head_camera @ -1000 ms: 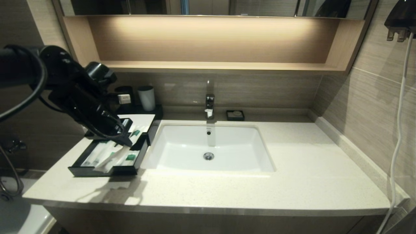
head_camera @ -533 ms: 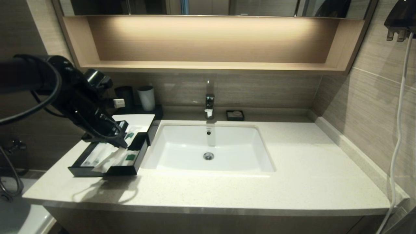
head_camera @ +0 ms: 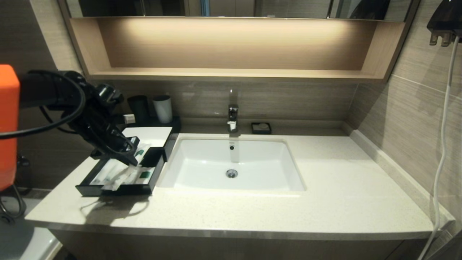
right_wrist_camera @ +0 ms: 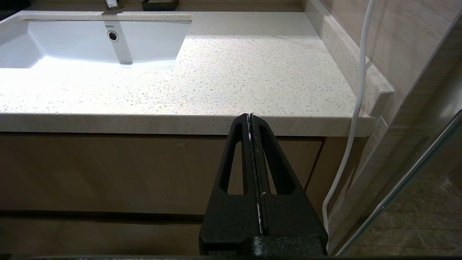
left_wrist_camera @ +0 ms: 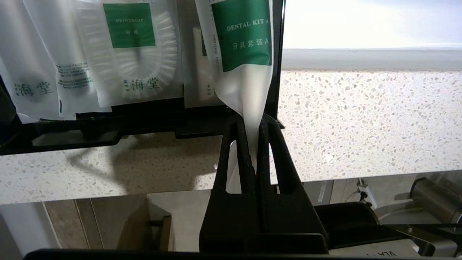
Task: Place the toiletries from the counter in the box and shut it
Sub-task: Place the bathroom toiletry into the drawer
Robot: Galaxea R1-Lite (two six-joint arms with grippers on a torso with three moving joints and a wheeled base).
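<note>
Left end effector (left_wrist_camera: pixel 252 124), clamped on the end of a frosted packet (left_wrist_camera: pixel 245 65) whose green label reads "DENTAL KIT A"; the packet lies in the open black drawer (head_camera: pixel 119 187) of the box (head_camera: pixel 151 134), on the tabletop (head_camera: pixel 325 202) left of the basin (head_camera: pixel 260 162). A neighbouring packet (left_wrist_camera: pixel 133 54) reads "SHOWER CAP". Right end effector (right_wrist_camera: pixel 249 119), fingers together, higher than the tabletop.

Left gripper (left_wrist_camera: pixel 252 122) angled down, fingers (left_wrist_camera: pixel 240 144) pinched together — right gripper (right_wrist_camera: pixel 249 117) parked, fingers closed
</note>
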